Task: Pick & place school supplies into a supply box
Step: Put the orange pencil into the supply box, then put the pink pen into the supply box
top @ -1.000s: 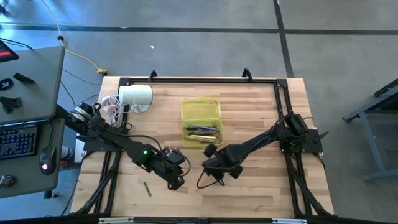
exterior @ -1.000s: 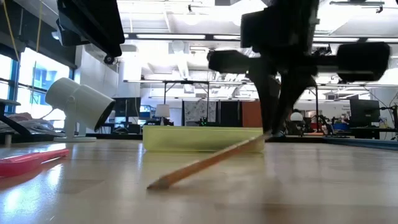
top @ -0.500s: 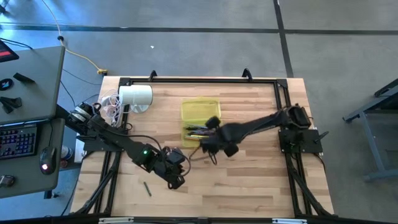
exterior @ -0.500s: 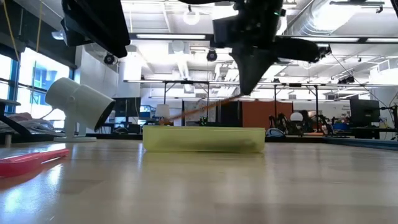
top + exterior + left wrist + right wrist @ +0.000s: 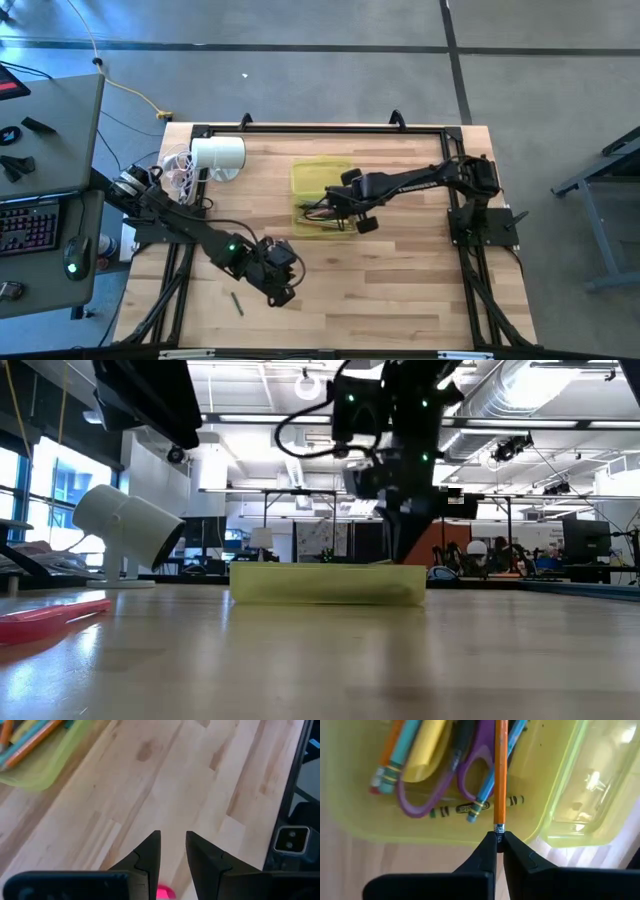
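Right wrist view: jaws pinch one orange pencil (image 5: pixel 500 770) over the supply box (image 5: pixel 555 785).

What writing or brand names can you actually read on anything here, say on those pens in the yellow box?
Only one brand name here is readable.
Dark marker in the supply box: an oval logo and lettering on its barrel, reading Crayola.
Orange pencil held by the right tool: no legible print.
White cylinder, purple-handled scissors, left tool: no visible lettering.
Keyboard beside the table: keys too small to read.
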{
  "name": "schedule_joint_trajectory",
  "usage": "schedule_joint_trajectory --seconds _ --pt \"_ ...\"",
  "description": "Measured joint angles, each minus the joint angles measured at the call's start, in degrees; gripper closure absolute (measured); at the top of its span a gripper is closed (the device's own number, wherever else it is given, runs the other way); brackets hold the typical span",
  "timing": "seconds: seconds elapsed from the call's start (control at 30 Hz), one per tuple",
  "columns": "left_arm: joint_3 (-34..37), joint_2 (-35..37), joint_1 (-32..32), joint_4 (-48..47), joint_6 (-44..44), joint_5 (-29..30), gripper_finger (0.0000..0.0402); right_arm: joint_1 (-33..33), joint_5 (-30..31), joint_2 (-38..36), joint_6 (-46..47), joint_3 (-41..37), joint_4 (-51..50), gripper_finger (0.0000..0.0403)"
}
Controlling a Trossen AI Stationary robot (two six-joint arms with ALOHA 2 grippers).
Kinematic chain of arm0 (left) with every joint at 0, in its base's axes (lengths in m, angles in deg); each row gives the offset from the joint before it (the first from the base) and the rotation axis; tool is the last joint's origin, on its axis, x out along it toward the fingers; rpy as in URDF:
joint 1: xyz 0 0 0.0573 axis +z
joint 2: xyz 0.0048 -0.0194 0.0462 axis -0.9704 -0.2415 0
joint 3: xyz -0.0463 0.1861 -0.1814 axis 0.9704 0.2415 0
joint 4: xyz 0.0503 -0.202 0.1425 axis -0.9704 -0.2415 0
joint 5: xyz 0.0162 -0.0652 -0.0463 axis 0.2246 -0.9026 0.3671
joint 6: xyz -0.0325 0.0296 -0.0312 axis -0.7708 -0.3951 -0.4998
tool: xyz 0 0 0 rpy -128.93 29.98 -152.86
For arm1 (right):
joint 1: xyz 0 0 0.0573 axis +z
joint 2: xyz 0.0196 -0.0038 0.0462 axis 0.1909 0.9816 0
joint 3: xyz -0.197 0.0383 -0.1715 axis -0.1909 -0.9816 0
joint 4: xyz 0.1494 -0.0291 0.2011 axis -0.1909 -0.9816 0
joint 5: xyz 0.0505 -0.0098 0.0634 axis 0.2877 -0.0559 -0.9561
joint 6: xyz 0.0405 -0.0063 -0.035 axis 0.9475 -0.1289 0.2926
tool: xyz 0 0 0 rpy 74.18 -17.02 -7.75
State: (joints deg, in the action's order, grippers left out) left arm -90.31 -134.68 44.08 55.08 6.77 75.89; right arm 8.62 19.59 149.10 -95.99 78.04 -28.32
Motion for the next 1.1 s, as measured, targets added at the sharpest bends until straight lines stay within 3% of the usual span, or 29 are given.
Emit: schedule_joint_trajectory --seconds 0.2,0.53,0.7,0.9,1.1 --pt "0.0 0.0 0.0 0.0 0.1 0.7 0.0275 -0.2 6.8 0.0 -0.9 -3.3 4.2 0.0379" --pt "0.0 0.0 0.1 0.0 0.2 1.2 0.0275 1.6 6.3 0.0 -2.1 1.4 4.3 0.0343" --pt "0.0 0.0 0.0 0.1 0.0 1.6 0.0275 5.9 -1.9 0.0 -0.2 6.2 5.3 0.0341" --pt "0.0 0.0 0.1 0.0 -0.1 0.0 0.0275 11.5 -14.2 0.0 2.9 7.1 14.2 0.0345" --pt "0.0 0.0 -1.3 -0.5 -6.1 -2.9 0.0275 16.1 -17.5 0.0 2.5 4.6 21.7 0.0345"
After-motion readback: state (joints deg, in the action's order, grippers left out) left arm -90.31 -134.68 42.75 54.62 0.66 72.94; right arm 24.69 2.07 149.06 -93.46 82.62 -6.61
